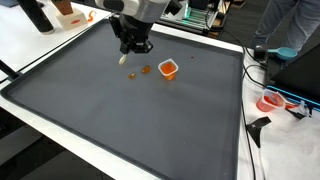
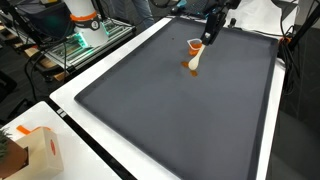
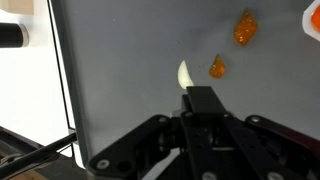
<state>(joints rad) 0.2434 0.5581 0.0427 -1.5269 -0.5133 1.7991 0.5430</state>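
Observation:
My gripper [image 3: 200,98] hangs over the far part of a dark grey mat [image 1: 130,110] and is shut on a small cream-white piece [image 3: 184,74], whose tip sticks out past the closed fingers. In both exterior views the piece [image 1: 123,59] [image 2: 196,69] points down toward the mat under the gripper [image 1: 132,43] [image 2: 212,27]. Two small orange bits [image 3: 217,68] [image 3: 245,28] lie on the mat near it. A little further on stands an orange cup [image 1: 168,68] [image 2: 194,46], upright and open, also cut off at the wrist view's top right corner [image 3: 313,14].
The mat lies on a white table [image 1: 60,130] with a bare white border. A cardboard box [image 2: 35,150] sits at one table corner. A small clear cup with red contents and cables lie off the table's side. A person [image 1: 285,25] stands beyond it.

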